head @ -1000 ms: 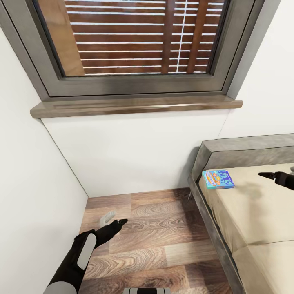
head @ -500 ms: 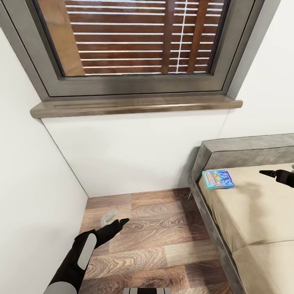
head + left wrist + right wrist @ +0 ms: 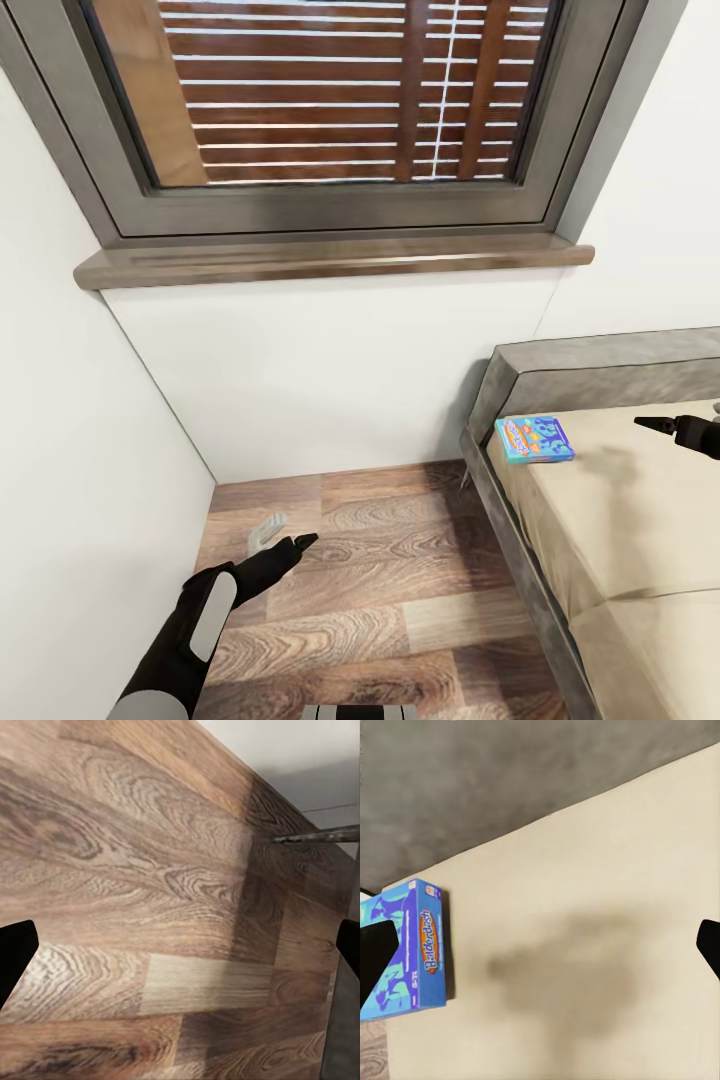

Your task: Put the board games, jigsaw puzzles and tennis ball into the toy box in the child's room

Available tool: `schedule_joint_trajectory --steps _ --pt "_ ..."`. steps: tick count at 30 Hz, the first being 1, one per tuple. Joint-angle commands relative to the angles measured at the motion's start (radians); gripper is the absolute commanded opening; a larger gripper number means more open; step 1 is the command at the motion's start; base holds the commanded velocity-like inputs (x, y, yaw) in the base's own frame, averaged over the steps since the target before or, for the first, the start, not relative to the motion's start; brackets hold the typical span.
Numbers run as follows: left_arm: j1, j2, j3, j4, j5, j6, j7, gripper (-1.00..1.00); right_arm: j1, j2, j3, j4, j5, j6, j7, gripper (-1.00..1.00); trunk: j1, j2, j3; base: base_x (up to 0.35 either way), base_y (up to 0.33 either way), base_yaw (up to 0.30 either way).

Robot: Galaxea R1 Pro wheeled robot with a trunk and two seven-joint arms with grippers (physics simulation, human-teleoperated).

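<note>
The right gripper [image 3: 668,428] hovered wide-open over the bed [image 3: 620,520] — the Balderdash box [image 3: 534,438] at its nine o'clock, presumably next; the left gripper [image 3: 283,540] hung empty, spread.

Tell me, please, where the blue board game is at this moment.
In the head view the blue board game lies flat on the bed, at the mattress corner nearest the headboard, with the right gripper hovering apart from it.

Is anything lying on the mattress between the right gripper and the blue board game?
Nothing: in the head view the stretch of beige mattress between the right gripper and the blue board game is bare, marked only by a soft shadow.
</note>
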Motion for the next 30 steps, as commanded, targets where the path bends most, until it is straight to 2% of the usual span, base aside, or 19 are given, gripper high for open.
schedule_joint_trajectory --steps 1,7,16,21,30 --pt "-0.001 -0.001 0.005 -0.001 0.003 0.008 -0.003 1.00 -0.001 0.000 -0.001 0.000 -0.006 0.008 -0.001 1.00 0.000 0.000 -0.001 0.033 0.000 0.000" --pt "0.000 -0.001 0.005 -0.001 0.002 0.008 -0.005 1.00 -0.001 0.000 -0.001 -0.001 -0.006 0.009 -0.001 1.00 0.000 0.000 -0.001 0.146 0.000 0.000" --pt "0.001 -0.001 0.005 -0.001 0.002 0.008 -0.006 1.00 -0.001 0.000 -0.002 -0.002 -0.005 0.009 -0.001 1.00 0.000 0.000 -0.001 0.264 0.000 -0.029" --pt "0.001 0.000 0.005 -0.001 0.002 0.008 -0.006 1.00 -0.001 -0.002 -0.002 -0.002 -0.005 0.009 -0.001 1.00 0.000 0.000 -0.001 0.209 0.000 -0.163" --pt "0.001 0.000 0.005 -0.001 0.002 0.008 -0.006 1.00 -0.001 -0.003 -0.002 -0.002 -0.005 0.009 -0.001 1.00 0.000 0.000 -0.001 0.074 0.000 -0.222"
